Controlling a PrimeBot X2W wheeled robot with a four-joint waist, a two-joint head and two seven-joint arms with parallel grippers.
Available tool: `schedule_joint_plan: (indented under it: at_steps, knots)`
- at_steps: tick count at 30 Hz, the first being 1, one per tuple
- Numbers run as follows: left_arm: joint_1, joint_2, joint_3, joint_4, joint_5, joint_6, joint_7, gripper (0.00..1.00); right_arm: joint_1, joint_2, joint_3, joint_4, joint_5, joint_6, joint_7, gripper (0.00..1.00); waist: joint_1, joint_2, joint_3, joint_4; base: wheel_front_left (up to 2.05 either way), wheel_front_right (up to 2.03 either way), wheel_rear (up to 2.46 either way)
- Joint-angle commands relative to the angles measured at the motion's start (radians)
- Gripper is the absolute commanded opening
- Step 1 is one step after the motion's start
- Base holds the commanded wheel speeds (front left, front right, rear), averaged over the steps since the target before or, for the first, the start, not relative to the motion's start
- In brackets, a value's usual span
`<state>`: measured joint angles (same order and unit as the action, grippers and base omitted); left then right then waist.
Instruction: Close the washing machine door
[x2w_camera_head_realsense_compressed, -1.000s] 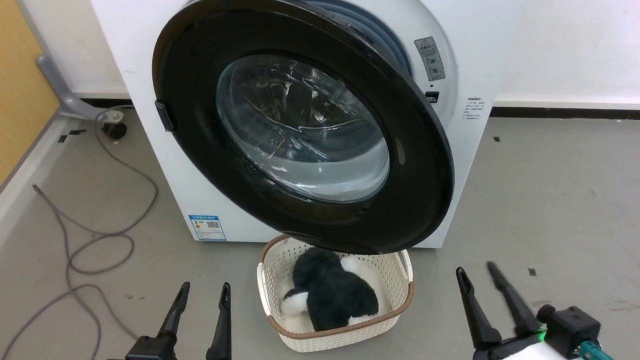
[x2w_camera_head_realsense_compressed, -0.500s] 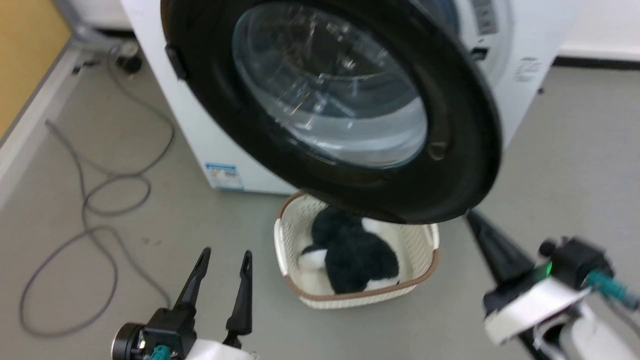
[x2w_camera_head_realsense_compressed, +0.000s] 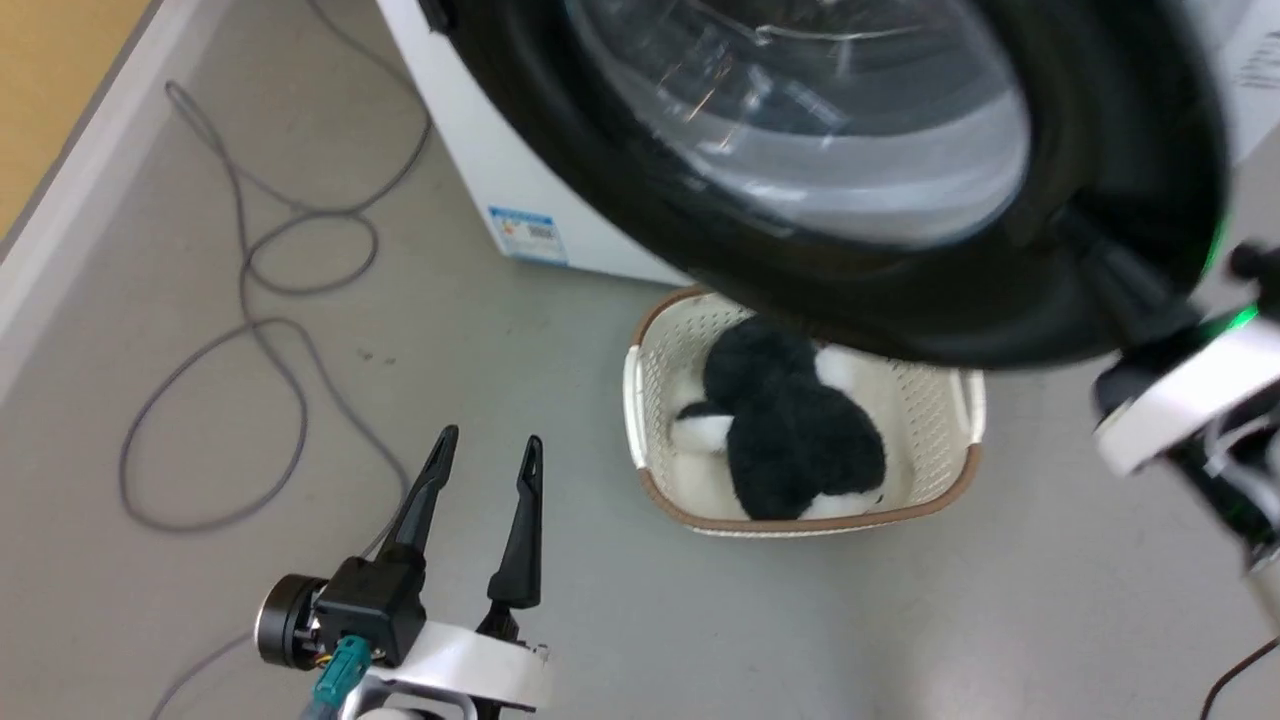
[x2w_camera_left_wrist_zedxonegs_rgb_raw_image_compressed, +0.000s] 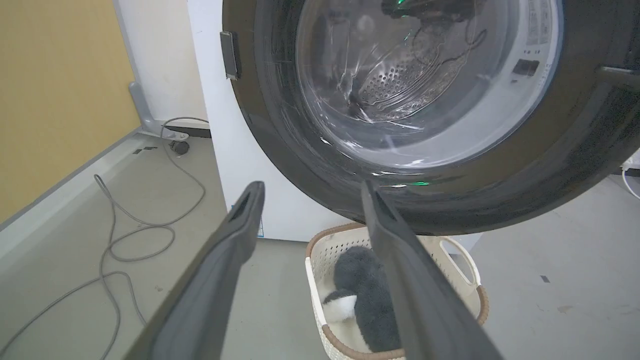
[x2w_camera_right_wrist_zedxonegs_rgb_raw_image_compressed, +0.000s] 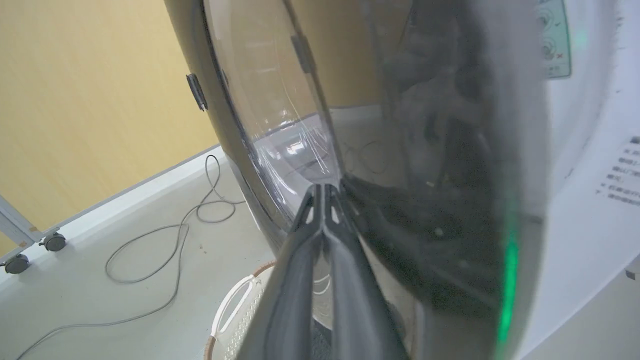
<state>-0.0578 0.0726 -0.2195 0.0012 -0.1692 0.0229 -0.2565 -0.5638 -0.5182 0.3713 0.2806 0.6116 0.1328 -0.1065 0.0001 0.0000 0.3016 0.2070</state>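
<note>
The washing machine door (x2w_camera_head_realsense_compressed: 610, 190), a glossy black disc with a bulging glass window (x2w_camera_head_realsense_compressed: 820, 120), stands swung out from the white washing machine (x2w_camera_head_realsense_compressed: 470, 130) and fills the top of the head view. My right gripper (x2w_camera_head_realsense_compressed: 1100, 270) reaches to the door's lower right rim. In the right wrist view its fingers (x2w_camera_right_wrist_zedxonegs_rgb_raw_image_compressed: 322, 200) are pressed together, shut, lying against the door's black outer face (x2w_camera_right_wrist_zedxonegs_rgb_raw_image_compressed: 450, 175) beside the glass. My left gripper (x2w_camera_head_realsense_compressed: 487, 448) hangs open low over the floor, holding nothing. From the left wrist the door (x2w_camera_left_wrist_zedxonegs_rgb_raw_image_compressed: 280, 130) is ahead and above the left gripper (x2w_camera_left_wrist_zedxonegs_rgb_raw_image_compressed: 311, 187).
A cream perforated basket (x2w_camera_head_realsense_compressed: 640, 400) holding a black-and-white plush toy (x2w_camera_head_realsense_compressed: 790, 430) sits on the floor under the door. A grey cable (x2w_camera_head_realsense_compressed: 250, 330) loops across the floor at left. A yellow panel (x2w_camera_right_wrist_zedxonegs_rgb_raw_image_compressed: 100, 100) on casters (x2w_camera_right_wrist_zedxonegs_rgb_raw_image_compressed: 52, 241) borders the left side.
The head camera has moved in and tilted down. My right gripper moved level to the door's lower right rim, and its fingers went from open to shut.
</note>
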Motion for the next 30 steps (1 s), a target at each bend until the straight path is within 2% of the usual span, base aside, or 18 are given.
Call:
schedule_joint_plan:
  at_steps: [1,11,19,24,30]
  knots:
    - [-0.019,-0.006,-0.004,0.002,0.007,-0.004,-0.005,1.0,-0.041,-0.021,-0.019,0.026,0.02,-0.002,-0.001,0.0,-0.0001,0.0,0.022,0.022,0.0,0.0,0.0]
    - [-0.053,-0.019,-0.024,0.01,0.006,-0.005,-0.005,1.0,-0.253,-0.066,-0.059,0.254,0.08,-0.002,0.02,0.0,-0.0001,0.0,0.084,0.073,0.0,0.0,0.0]
    - [-0.067,-0.022,-0.027,0.011,0.004,-0.002,-0.005,1.0,-0.391,-0.063,-0.08,0.399,0.098,-0.002,0.035,0.0,-0.0001,0.0,0.106,0.087,0.0,0.0,0.0]
    - [-0.069,-0.022,-0.031,0.014,-0.005,0.01,-0.005,1.0,-0.414,-0.039,-0.079,0.449,0.102,-0.002,0.008,0.0,-0.0001,0.0,0.096,0.08,0.0,0.0,0.0]
    - [-0.061,-0.022,-0.019,0.028,0.001,0.01,-0.005,1.0,-0.362,-0.006,-0.038,0.466,0.118,-0.002,-0.031,0.0,-0.0001,0.0,0.037,0.049,0.0,0.0,0.0]
